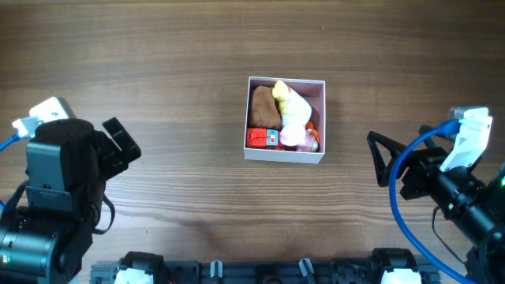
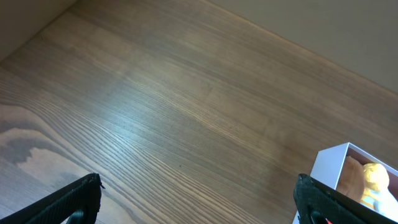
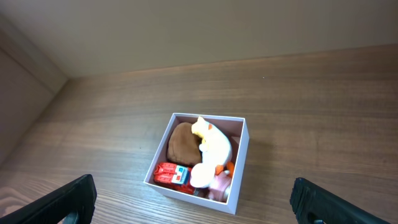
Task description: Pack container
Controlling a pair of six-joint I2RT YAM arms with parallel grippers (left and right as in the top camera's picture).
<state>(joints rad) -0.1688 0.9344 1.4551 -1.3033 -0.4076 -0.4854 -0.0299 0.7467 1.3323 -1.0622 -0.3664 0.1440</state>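
The container [image 1: 286, 156] is a small white-walled square box at the table's middle. It holds a brown toy [image 1: 264, 106], a yellow and white duck toy [image 1: 290, 106], a red toy truck [image 1: 262, 138] and a pink toy [image 1: 306, 142]. It also shows in the right wrist view [image 3: 239, 158] and at the right edge of the left wrist view [image 2: 329, 165]. My left gripper [image 1: 118, 142] is open and empty at the left, well away from the box. My right gripper [image 1: 383, 158] is open and empty to the right of the box.
The wood-grain table [image 1: 173, 63] surrounds the box. A blue cable [image 1: 402, 197] loops by the right arm. A pale wall [image 3: 186, 31] stands behind the table in the right wrist view.
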